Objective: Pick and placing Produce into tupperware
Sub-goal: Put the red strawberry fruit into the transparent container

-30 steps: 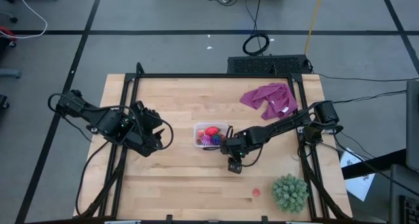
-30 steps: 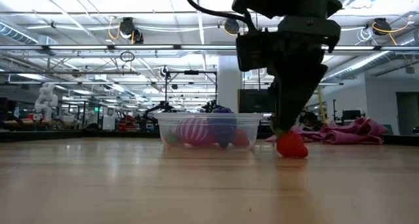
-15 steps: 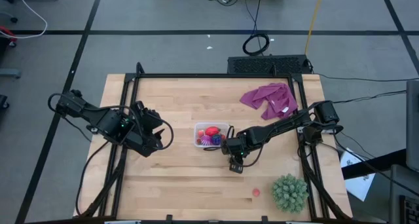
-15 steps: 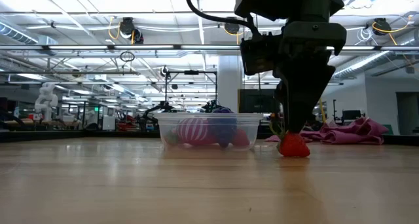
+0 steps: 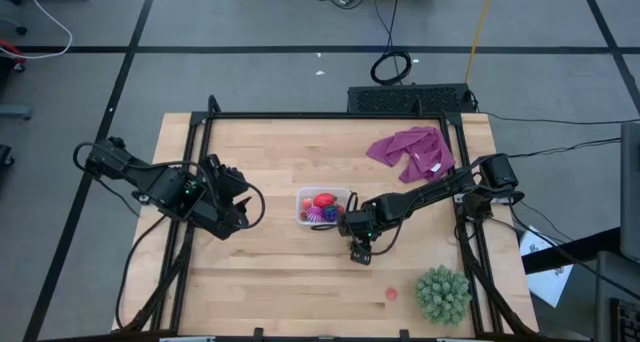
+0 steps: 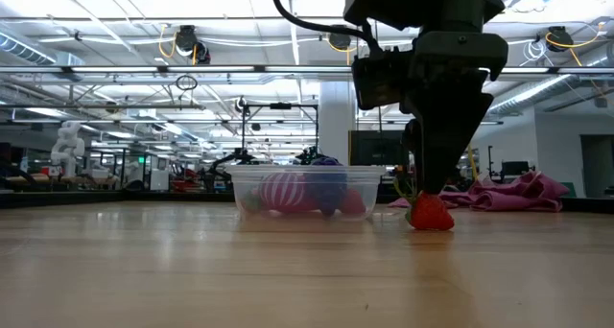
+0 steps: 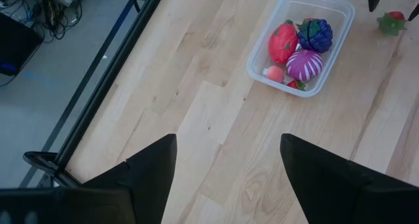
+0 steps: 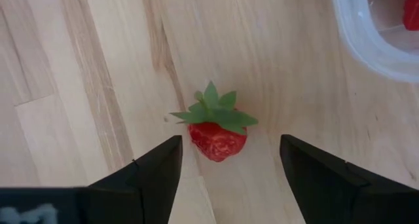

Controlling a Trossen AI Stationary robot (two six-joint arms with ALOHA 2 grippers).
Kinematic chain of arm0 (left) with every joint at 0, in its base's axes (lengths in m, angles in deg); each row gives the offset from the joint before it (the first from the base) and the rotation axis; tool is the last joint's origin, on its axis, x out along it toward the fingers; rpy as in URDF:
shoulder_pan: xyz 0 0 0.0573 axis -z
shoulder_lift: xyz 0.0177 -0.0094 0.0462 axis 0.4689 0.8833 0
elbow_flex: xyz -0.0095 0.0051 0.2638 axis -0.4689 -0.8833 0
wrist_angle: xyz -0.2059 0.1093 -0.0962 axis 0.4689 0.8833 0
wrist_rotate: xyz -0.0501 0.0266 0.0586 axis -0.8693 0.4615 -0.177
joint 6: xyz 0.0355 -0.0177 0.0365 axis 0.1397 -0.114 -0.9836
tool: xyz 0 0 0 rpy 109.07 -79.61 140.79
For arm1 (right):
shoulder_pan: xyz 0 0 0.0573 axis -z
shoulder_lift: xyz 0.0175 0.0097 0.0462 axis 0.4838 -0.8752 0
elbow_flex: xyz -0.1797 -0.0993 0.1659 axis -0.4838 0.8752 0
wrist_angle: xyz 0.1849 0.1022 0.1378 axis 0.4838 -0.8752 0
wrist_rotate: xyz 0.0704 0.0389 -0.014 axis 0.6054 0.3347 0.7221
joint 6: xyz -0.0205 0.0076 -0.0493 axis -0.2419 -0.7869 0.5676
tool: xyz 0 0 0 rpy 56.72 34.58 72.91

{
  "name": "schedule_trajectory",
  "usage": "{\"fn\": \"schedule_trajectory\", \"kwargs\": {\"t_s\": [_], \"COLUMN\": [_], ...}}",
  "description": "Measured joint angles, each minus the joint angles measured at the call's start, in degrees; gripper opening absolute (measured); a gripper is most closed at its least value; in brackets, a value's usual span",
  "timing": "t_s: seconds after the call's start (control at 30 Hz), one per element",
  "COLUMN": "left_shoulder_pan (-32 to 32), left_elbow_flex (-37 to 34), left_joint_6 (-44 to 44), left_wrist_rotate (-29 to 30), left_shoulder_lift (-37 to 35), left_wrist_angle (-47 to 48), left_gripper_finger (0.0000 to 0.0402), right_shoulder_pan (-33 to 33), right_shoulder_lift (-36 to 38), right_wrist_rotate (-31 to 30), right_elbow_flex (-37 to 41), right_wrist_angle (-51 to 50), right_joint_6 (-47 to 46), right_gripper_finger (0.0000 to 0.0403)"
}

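Note:
The strawberry (image 8: 216, 129), red with a green leafy cap, lies on its side on the wood just right of the tupperware (image 5: 322, 206). My right gripper (image 8: 229, 142) is low over it, pointing down and open, one finger on either side with a gap to each. In the low view the right gripper (image 6: 432, 189) hangs right above the strawberry (image 6: 430, 213). The clear tupperware (image 7: 252, 65) holds a red piece, a pinkish bit, a striped magenta piece and a dark purple one. My left gripper (image 5: 240, 210) waits, open, left of the box.
Another small red piece (image 5: 391, 293) lies near the table's near edge, beside the big green spiky ball (image 5: 443, 293). The purple-magenta cloth (image 5: 413, 152) is bunched at the far right. Bare wood lies between the box and the left arm.
My right gripper shifted slightly toward the table's right edge, then held still. The strawberry has stayed on the table.

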Motion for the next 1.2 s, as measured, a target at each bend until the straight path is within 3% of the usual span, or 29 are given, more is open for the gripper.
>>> {"fn": "schedule_trajectory", "kwargs": {"t_s": [0.93, 1.2], "left_shoulder_pan": [0.0, 0.0], "left_elbow_flex": [0.0, 0.0], "left_joint_6": [-1.4, -1.4], "left_wrist_rotate": [-0.2, -0.2], "left_shoulder_lift": [0.0, 0.0], "left_wrist_angle": [-1.4, -1.5], "left_gripper_finger": [0.0273, 0.0273], "right_shoulder_pan": [-1.0, -0.8], "right_shoulder_lift": [-4.8, -4.3], "right_wrist_rotate": [-0.1, 0.0], "right_elbow_flex": [-0.2, 0.0], "right_wrist_angle": [3.0, 2.9], "right_joint_6": [1.1, 0.2], "right_gripper_finger": [0.0249, 0.0213]}}
